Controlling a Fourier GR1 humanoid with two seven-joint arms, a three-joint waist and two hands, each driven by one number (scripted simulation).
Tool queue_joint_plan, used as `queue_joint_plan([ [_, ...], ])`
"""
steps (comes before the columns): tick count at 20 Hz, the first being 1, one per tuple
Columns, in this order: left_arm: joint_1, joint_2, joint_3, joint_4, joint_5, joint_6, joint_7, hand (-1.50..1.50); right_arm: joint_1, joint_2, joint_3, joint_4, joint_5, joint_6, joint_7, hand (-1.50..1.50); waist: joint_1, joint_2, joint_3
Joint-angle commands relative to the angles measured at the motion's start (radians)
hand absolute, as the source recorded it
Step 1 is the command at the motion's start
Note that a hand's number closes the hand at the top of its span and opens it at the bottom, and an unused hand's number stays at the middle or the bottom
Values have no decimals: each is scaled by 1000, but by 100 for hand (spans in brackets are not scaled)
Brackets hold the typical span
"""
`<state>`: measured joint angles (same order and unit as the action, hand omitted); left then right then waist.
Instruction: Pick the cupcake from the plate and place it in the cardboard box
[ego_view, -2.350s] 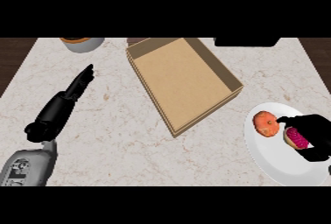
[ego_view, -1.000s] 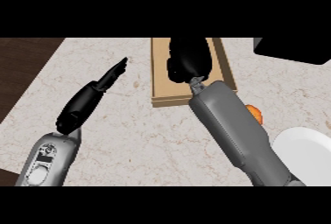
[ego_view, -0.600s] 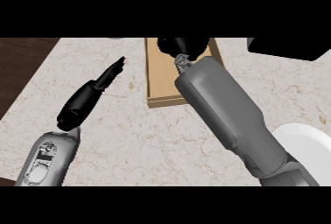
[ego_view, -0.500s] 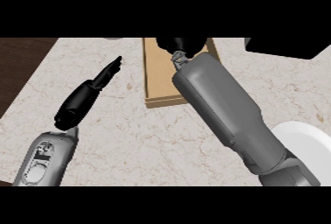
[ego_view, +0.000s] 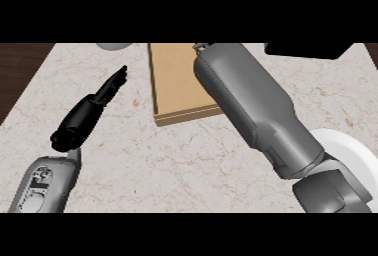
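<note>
**Right forearm stretching over the cardboard box, hand and cupcake out of sight**

Nearest the viewer, at the lower right, the white plate (ego_view: 347, 150) is lying on the marble tabletop (ego_view: 170, 165), with only a curved part of its rim showing beside the grey right forearm (ego_view: 258, 110). That forearm is crossing over the plate's left side and running up and to the left, covering much of the right half of the view. At the lower left the grey left forearm (ego_view: 44, 182) is coming in from the bottom edge, and the left hand (ego_view: 92, 107) is lying above it over the tabletop, its black fingers straight and pointing up and slightly to the right, holding nothing. The fingertips are ending just to the left of the cardboard box (ego_view: 173, 75), apart from it.

Further off, the box is sitting on the tabletop at the centre top, its tan floor and near wall showing; the right forearm is passing over its right side and hiding that part. The right hand is lying beyond the top edge of the view, so whether it is open or closed cannot be told. The cupcake is showing nowhere, neither on the visible part of the plate nor on the visible floor of the box
</note>
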<state>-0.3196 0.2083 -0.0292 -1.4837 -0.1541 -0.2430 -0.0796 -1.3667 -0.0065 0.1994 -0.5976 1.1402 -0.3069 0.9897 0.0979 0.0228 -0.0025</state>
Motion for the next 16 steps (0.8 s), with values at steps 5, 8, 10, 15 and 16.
queue_joint_plan([
  [5, 47, -3, 10, -37, -10, 24, 16, 0, -29, -20, -164, 193, -187, 162, -107, 150, -42, -7, 2],
  [8, 7, -1, 24, 9, -15, 29, 4, 0, 24, -4, -169, 257, -190, 137, -181, 150, -54, -3, 2],
  [10, 33, 14, 32, -13, 7, -1, 11, 0, -26, -2, -200, 287, -218, 199, -182, 150, -49, -6, 2],
  [15, 32, 34, 64, -40, 19, -2, 28, 0, 12, -67, -248, 340, -268, 313, -265, -150, -60, -9, 3],
  [16, 57, 37, 65, 9, 11, -8, -34, 0, 17, -71, -256, 328, -288, 358, -326, -150, -68, -9, 2],
])
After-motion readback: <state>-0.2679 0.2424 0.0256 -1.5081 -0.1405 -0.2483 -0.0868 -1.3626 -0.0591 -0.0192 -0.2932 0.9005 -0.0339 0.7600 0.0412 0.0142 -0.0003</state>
